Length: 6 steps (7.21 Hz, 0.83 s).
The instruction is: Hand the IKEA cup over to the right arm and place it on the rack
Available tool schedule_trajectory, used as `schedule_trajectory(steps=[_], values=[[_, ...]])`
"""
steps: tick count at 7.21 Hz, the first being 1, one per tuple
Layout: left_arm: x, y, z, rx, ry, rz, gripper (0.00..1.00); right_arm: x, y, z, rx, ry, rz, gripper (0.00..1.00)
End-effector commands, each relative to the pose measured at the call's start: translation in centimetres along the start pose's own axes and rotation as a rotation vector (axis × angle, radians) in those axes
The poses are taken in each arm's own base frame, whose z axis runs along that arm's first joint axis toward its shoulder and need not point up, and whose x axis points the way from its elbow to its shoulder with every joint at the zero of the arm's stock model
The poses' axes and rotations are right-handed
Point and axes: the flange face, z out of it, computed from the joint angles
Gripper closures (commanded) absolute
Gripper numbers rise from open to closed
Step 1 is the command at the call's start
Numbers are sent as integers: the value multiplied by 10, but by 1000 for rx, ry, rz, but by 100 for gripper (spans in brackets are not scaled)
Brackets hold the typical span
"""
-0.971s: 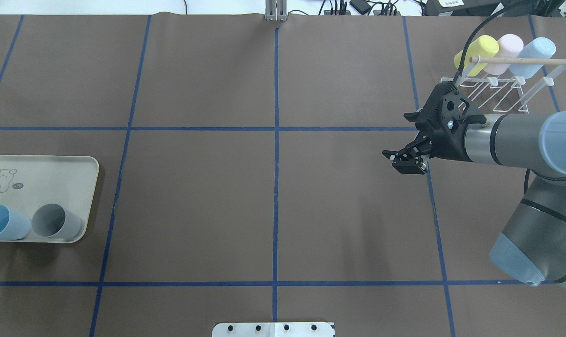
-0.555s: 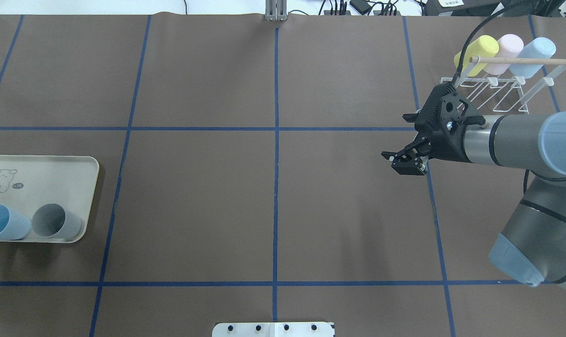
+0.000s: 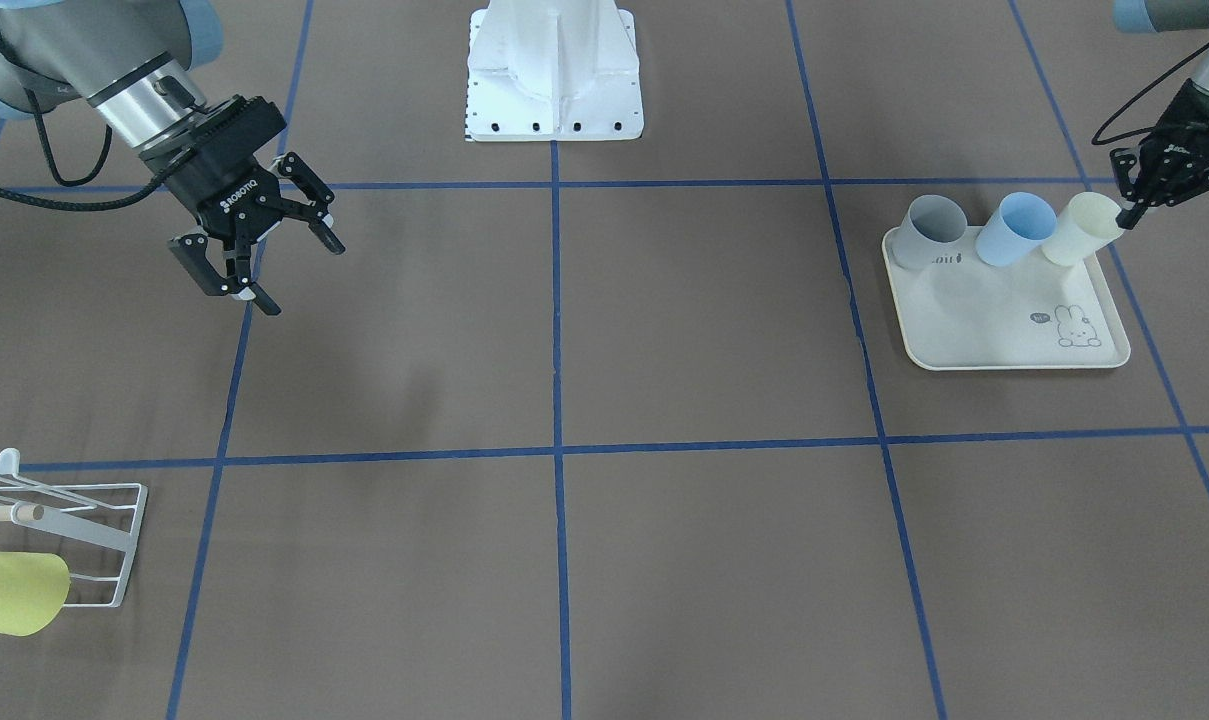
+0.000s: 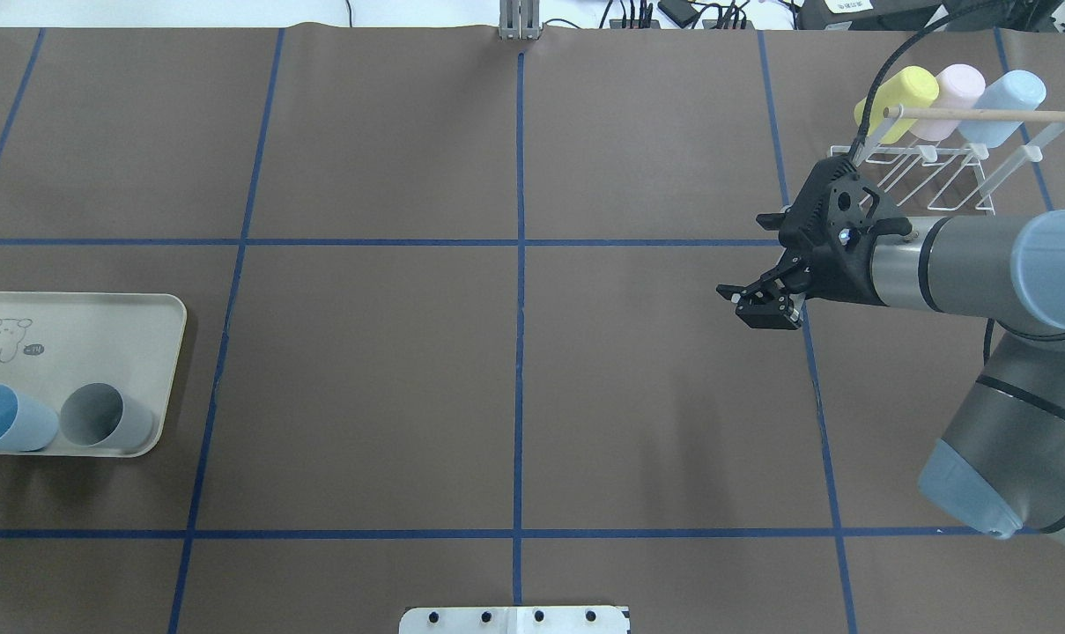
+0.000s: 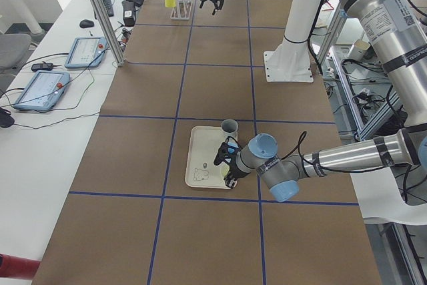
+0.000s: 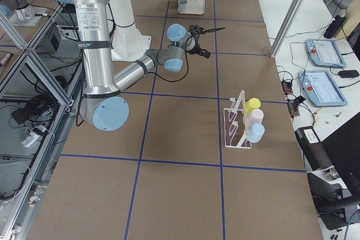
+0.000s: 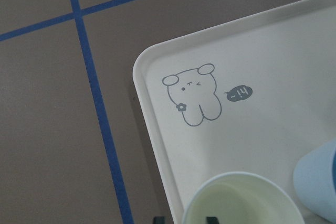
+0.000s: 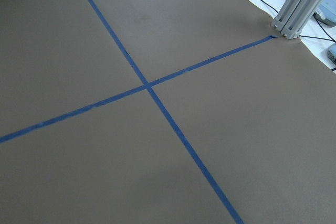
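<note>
**Cream cup at the left gripper, right gripper empty**

A brown-papered table ruled with blue tape stretches beneath both grippers. The right arm reaches in level above it. Its gripper hangs clear of the surface, fingers spread wide with nothing between them. The left arm stretches low toward the table's other end.

Directly below the left gripper lies a cream tray, with a small printed animal past the cream cup from the gripper. The rack, white wire with a wooden dowel, stands apart from the right gripper, off to its right and farther from the robot's base. A yellow cup, a pink cup and a pale blue cup rest tilted on it.

On the tray, three cups stand upright in a row. The cream cup is right at the left gripper's tips. A blue cup is just beside it on the side away from the gripper, and a grey cup stands beyond that.

In the left wrist view the fingertips stand a little apart astride the cream cup's wall. One is outside the rim and one inside, and neither is seen pressing it.
</note>
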Motion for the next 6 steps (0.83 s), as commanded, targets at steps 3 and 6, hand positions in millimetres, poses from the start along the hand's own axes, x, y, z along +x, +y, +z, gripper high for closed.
schedule_trajectory(steps=[3,6], values=[[6,-13,-16,29,58,-7,100,-10,-5,5,9,-24,-8,0],[-13,-68,-103,117,99,-88,100,-54,-48,26,81,-105,-39,0]])
